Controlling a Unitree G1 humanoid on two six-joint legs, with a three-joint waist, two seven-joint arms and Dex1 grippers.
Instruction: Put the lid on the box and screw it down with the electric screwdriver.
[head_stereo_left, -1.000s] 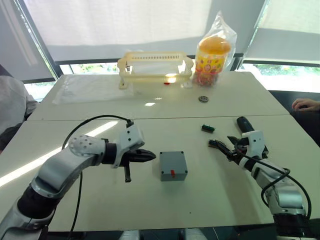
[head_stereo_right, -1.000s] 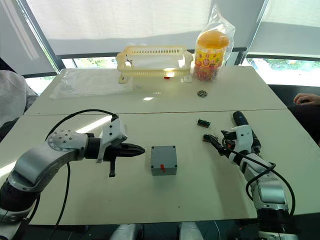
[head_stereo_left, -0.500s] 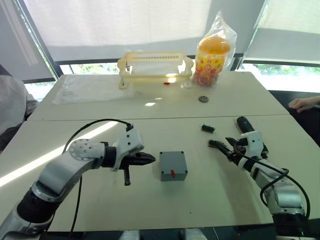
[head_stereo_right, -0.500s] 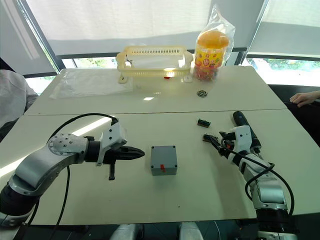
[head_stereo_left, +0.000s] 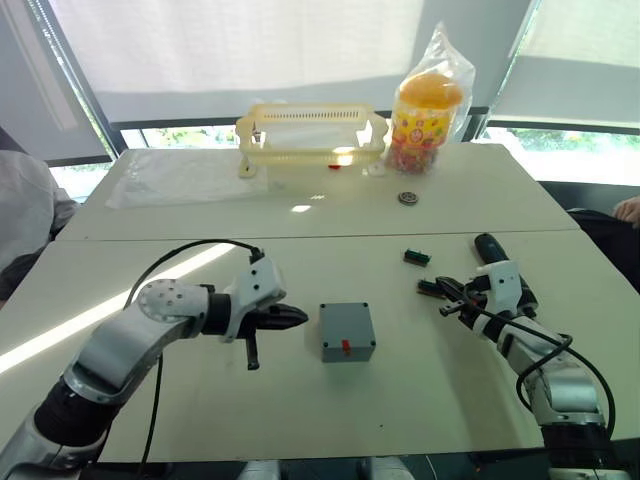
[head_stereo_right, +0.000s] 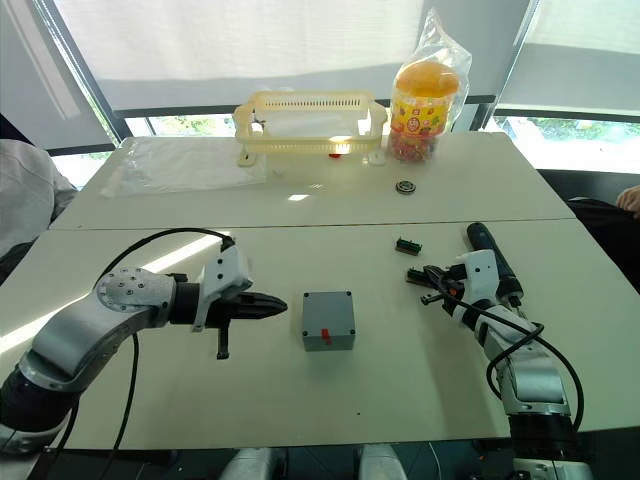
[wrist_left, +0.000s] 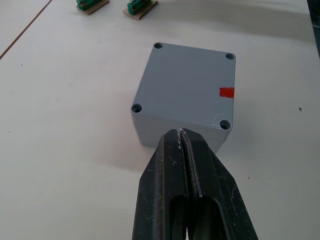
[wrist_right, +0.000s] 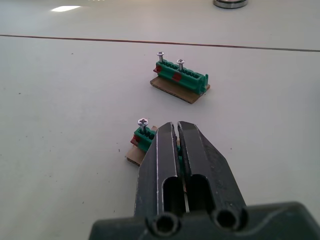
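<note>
The right end effector, fingers pressed together, has shifted over a small green plastic connector block; the blue-grey plastic box stays lidded, unscrewed.

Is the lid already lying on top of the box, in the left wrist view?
Yes, the lid covers the box flush, with its four corner holes visible and no wire showing.

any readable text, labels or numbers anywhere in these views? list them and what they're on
None can be read.
Snack jar in its clear bag: colourful printed label, too small and blurred to read.
Box: a plain red mark on its side, no lettering.
Green connector blocks: red patches and screws, no legible characters.
Yellow basket, round part and electric screwdriver: no markings to make out.
</note>
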